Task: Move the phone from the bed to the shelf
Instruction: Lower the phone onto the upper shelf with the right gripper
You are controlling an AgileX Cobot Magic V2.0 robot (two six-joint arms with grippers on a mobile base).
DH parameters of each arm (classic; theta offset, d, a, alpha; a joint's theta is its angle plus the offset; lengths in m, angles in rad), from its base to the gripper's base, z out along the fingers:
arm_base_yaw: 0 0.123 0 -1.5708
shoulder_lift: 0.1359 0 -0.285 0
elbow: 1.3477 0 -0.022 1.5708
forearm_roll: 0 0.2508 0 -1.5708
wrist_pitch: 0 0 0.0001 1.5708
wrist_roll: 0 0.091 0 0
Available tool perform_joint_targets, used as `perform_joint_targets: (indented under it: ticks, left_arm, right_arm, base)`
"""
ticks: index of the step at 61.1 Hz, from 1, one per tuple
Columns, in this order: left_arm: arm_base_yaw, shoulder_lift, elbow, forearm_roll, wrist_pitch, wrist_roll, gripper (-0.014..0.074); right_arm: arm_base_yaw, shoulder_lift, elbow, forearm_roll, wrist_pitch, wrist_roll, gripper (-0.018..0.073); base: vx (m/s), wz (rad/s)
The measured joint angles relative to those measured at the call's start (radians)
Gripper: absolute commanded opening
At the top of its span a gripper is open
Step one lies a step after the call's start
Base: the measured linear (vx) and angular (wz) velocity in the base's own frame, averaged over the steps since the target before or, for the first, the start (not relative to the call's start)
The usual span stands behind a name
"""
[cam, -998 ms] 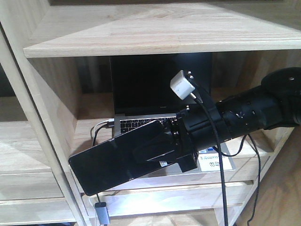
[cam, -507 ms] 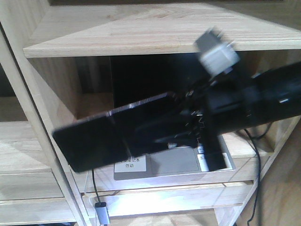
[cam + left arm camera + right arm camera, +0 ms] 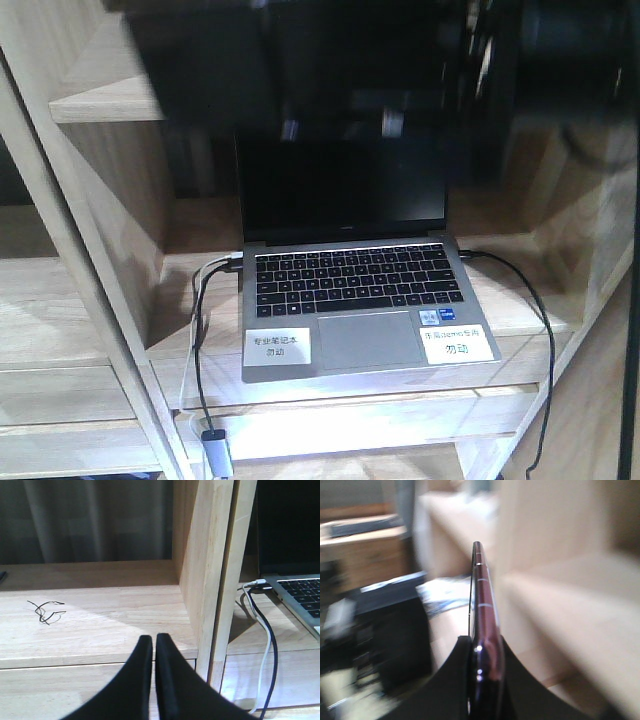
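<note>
While my right jaws (image 3: pixel 482 652) are clamped on the phone (image 3: pixel 482 605), the right wrist view shows it edge-on: a slim dark slab with a pinkish metal edge, held at its near end, its long axis running straight out from between my fingers and away from the wrist. Beyond its far tip lies blurred pale wood, which I take to be the shelf (image 3: pixel 330 95); which board this is, and how near, the blur does not let me tell.

In the front view, the upper part of the frame is filled by a dark smear across the upper board. I judge this to be my right arm with the phone, but its outline cannot be resolved. Below it, a grey laptop (image 3: pixel 365 300) stands open on the lower board, with cables (image 3: pixel 200 330) trailing from both sides and two white labels (image 3: pixel 277 346) on its palm rest.

My left jaws (image 3: pixel 152 675) are pressed together and hold nothing; they hang low before a bare board in the bay left of the upright (image 3: pixel 215 575), with a small tangle of thin wire (image 3: pixel 46 611) lying on it.

Judgement: the carry is well along and only the set-down remains. That move depends on turning the phone's broad face down onto a free board, clear of the laptop. The right arm is the nearer, since it already bears the phone.
</note>
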Motion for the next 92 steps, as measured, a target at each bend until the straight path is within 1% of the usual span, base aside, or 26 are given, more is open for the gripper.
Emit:
perform_joint_targets:
  ticks: [4,13,22,37,49,58,72,92]
  left_arm:
    - [0.000,0.000,0.000,0.000,0.000,0.000,0.0001]
    - [0.000,0.000,0.000,0.000,0.000,0.000,0.0001]
    - [0.000,0.000,0.000,0.000,0.000,0.000,0.0001]
    - [0.000,0.000,0.000,0.000,0.000,0.000,0.0001]
    - [0.000,0.000,0.000,0.000,0.000,0.000,0.0001]
    - [0.000,0.000,0.000,0.000,0.000,0.000,0.0001]
    - [0.000,0.000,0.000,0.000,0.000,0.000,0.0001]
    - [0.000,0.000,0.000,0.000,0.000,0.000,0.0001]
  right_arm:
    - [0.000,0.019,-0.037,-0.019,-0.039,0.004,-0.0001]
    - [0.000,0.092,-0.144,-0.034,-0.074,0.009,-0.0001]
    - [0.000,0.201,-0.270,-0.038,-0.075,0.016,-0.0001]
    - [0.000,0.427,-0.495,-0.039,-0.076,0.062,-0.0001]
    - [0.000,0.565,-0.629,-0.039,-0.076,0.088,-0.0001]
    - [0.000,0.647,-0.683,-0.039,-0.076,0.095,-0.0001]
    - [0.000,0.718,-0.697,-0.042,-0.079,0.095,-0.0001]
    - [0.000,0.736,-0.702,-0.040,-0.121,0.095,0.0001]
  base:
    - [0.00,0.00]
    - [0.00,0.00]
    - [0.00,0.00]
    - [0.00,0.00]
    - [0.00,0.00]
    - [0.00,0.00]
    - [0.00,0.00]
    - [0.00,0.00]
